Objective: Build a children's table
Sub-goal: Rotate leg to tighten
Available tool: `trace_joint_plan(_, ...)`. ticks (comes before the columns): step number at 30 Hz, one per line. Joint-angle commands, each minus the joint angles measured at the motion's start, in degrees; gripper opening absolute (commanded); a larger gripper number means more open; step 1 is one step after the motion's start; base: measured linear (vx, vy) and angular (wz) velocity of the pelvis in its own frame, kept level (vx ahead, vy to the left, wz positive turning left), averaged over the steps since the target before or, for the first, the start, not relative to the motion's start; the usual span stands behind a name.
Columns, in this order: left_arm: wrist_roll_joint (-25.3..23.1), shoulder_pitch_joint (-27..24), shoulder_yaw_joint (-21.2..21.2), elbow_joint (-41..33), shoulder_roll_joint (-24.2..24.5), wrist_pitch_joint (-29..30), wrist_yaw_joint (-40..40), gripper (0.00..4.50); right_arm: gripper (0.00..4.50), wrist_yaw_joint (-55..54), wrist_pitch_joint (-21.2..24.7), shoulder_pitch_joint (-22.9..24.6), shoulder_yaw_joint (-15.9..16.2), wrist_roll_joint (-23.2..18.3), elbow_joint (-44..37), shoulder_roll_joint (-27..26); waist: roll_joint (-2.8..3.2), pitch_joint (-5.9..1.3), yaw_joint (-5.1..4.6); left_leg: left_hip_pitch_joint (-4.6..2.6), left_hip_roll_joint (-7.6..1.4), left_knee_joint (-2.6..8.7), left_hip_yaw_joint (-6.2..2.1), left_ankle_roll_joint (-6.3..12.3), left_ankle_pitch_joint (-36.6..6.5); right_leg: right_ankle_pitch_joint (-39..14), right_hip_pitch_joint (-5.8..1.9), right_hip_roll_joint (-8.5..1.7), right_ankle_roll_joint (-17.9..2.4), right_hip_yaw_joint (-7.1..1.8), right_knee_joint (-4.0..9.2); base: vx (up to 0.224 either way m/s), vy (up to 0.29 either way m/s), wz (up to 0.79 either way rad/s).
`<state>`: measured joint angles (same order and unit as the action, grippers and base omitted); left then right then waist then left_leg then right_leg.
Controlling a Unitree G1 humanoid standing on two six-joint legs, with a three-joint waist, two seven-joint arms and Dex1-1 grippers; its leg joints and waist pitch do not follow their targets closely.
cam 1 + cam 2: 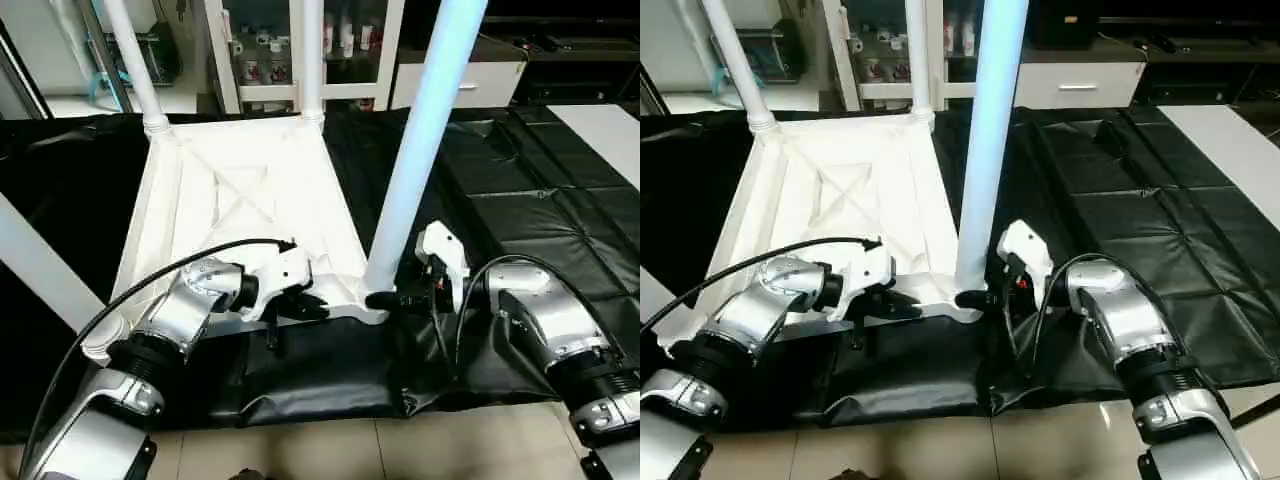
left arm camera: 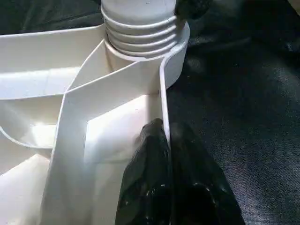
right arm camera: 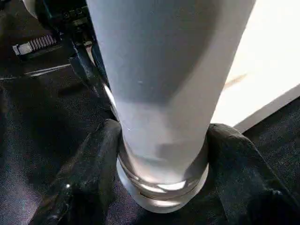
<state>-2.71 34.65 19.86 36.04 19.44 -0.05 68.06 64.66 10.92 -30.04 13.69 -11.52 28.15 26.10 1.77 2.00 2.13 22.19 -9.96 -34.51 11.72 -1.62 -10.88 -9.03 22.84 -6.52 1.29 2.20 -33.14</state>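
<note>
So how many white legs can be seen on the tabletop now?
4. Far left leg and far right leg stand upright in the tabletop; near right leg is gripped by the right end effector; near left leg leans out of picture.

— What colour is the tabletop (image 1: pixel 240 200)?
— White, X-ribbed underneath. The legs (image 1: pixel 425 140) are white too.
— And the counter (image 1: pixel 560 220)?
— Black, creased covering. The fingers (image 3: pixel 89 183) are glossy black.
</note>
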Motion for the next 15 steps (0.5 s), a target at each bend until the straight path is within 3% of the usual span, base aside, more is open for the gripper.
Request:
trace_joint_plan(1,-0.69,-0.53,2.15,-1.22,-0.53,0.1,2.1,0.0,2.51,1.36,-0.15,-0.45,1.35,1.32,0.91,0.0,-0.5,-3.55,-0.45,-1.6,-3.07,4.6,-1.02,2.47,-14.26,-10.45,-1.87,-1.49,-16.25,-1.13,2.74,0.0,0.0,0.0)
trace_joint_plan(7,-0.81,-0.67,1.47,-1.6,-1.55,1.22,-0.76,0.0,2.51,-5.91,-1.02,-0.18,-1.2,2.22,2.88,-2.43,-0.57,-3.44,-0.62,-1.53,-3.04,4.66,-0.98,2.52,-14.27,-10.76,-1.73,-1.53,-16.33,-1.18,2.77,0.0,0.0,0.0)
trace_joint_plan(9,-1.1,-0.47,0.55,-1.41,-3.16,2.68,-4.77,0.0,2.51,-14.7,-0.81,0.24,-4.34,2.17,5.55,-5.6,-0.63,-3.19,-1.14,-1.55,-2.97,4.93,-1.16,1.09,-17.47,-15.78,-1.54,-1.65,-15.03,-1.22,3.28,0.0,0.0,0.0)
trace_joint_plan(12,-0.97,-0.32,-0.39,-1.21,-5.04,4.2,-8.26,0.0,2.5,-19.85,-0.1,1.52,-5.89,1.86,5.99,-7.94,-0.72,-3.04,-2.2,-1.57,-2.82,5.21,-1.54,-0.85,-21.05,-20.99,-1.28,-1.57,-12.85,-1.13,3.91,0.0,0.0,0.0)
trace_joint_plan(15,-0.76,-0.21,-0.9,-1.65,-7.33,6.18,-11.23,0.0,2.5,-26.42,1.02,2.82,-7.34,1.88,5.8,-11.21,-0.45,-3.01,-3.03,-1.59,-2.71,5.27,-1.77,-1.08,-23.32,-23.23,-0.99,-1.49,-11.78,-1.06,4.28,0.0,0.0,0.0)
